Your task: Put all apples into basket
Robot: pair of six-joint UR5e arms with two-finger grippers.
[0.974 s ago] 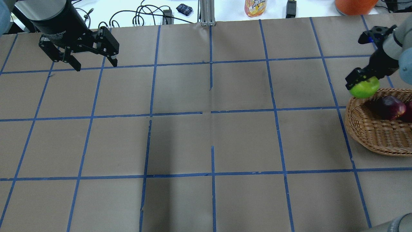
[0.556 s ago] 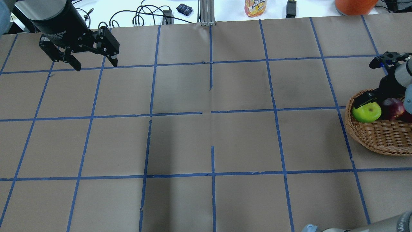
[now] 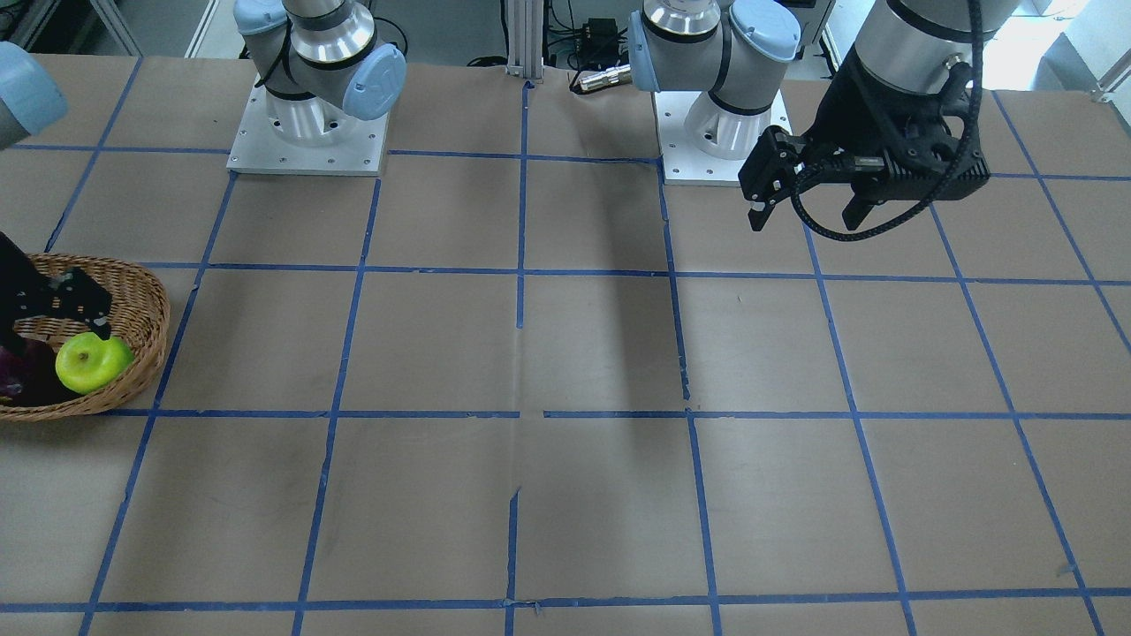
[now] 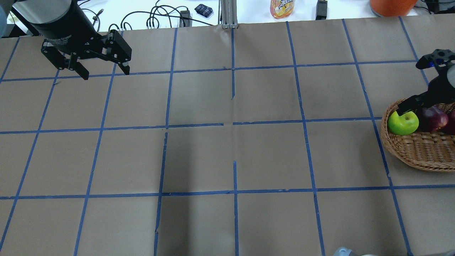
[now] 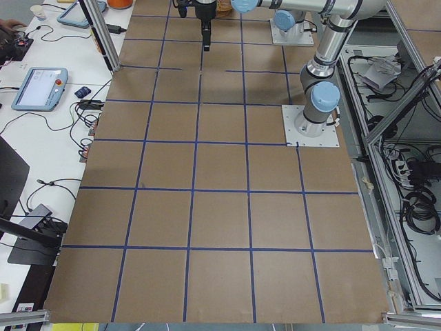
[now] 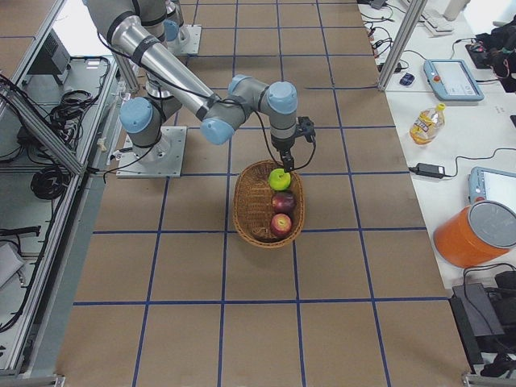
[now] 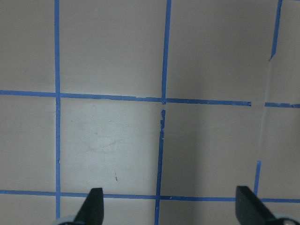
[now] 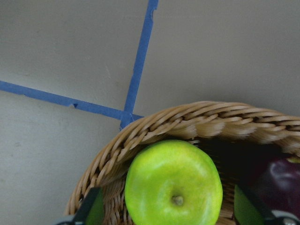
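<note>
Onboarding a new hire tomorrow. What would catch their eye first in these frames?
The bright green apple lies in the wicker basket on the right side of the table, with a maroon apple and a red apple beside it. The right gripper hangs open at the green one, a gap on each side. The left gripper hovers open high over the left part of the table, holding nothing.

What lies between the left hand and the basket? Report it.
Nothing but bare brown table: in the overhead view, no object sits on the stretch between the left hand and the basket.
</note>
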